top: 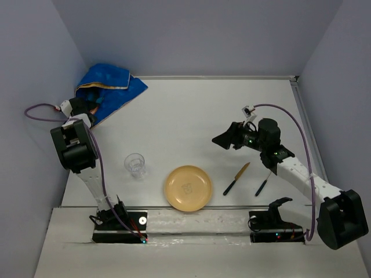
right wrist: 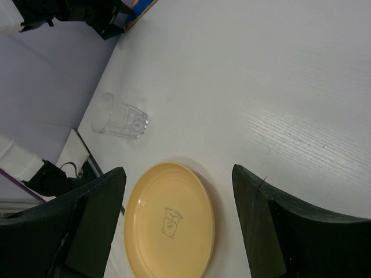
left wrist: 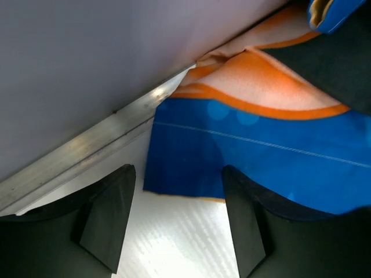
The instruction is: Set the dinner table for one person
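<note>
The white dinner table [top: 191, 116] bears a yellow plate [top: 188, 188] near the front, a clear glass [top: 135, 165] to its left, and a knife [top: 236, 178] and a second black-handled utensil [top: 264, 182] to its right. A crumpled blue placemat [top: 113, 87] lies in the far left corner. My left gripper [top: 91, 101] is open over the placemat's near edge [left wrist: 261, 162]; in the left wrist view the gripper [left wrist: 179, 171] straddles the cloth's corner. My right gripper [top: 223, 141] is open and empty above the table's middle right. In the right wrist view the gripper [right wrist: 178, 171] frames the plate [right wrist: 171, 226] and glass [right wrist: 122, 119].
Purple-grey walls enclose the table on three sides. A metal edge strip [left wrist: 116, 130] runs along the left wall beside the placemat; another runs along the right side [top: 301, 116]. Both arm bases stand at the near edge [top: 197, 223].
</note>
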Robot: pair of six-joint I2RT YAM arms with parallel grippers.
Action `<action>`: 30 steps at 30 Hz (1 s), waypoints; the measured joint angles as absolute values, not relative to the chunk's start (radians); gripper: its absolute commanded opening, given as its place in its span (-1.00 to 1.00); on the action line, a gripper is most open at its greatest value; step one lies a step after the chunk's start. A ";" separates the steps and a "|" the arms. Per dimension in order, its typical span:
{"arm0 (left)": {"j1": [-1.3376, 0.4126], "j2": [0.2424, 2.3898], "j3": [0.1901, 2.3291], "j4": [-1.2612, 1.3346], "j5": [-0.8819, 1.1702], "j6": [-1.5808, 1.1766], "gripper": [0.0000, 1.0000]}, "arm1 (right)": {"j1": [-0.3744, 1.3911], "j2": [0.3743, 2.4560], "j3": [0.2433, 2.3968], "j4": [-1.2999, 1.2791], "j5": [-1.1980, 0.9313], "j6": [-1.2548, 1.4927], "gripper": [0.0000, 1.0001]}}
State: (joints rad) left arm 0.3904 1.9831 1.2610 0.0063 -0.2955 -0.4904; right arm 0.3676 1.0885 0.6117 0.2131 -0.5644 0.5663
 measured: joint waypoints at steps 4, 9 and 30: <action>0.395 2.017 1.322 -0.003 -0.269 -0.510 -0.40 | 0.375 1.119 0.612 0.213 -0.572 0.561 0.58; 0.395 2.044 1.343 -0.001 -0.220 -0.530 -1.00 | 0.381 1.135 0.621 0.210 -0.572 0.561 0.57; -0.252 1.714 1.650 0.147 -0.040 -0.573 -1.00 | 0.381 1.161 0.801 0.136 -0.418 0.536 0.59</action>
State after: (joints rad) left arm -0.2523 1.7142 1.6501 0.1471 -0.0399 -0.5728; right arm 0.3813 1.1610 0.8013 0.1356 -0.4183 0.5362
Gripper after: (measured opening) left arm 0.026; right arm 0.794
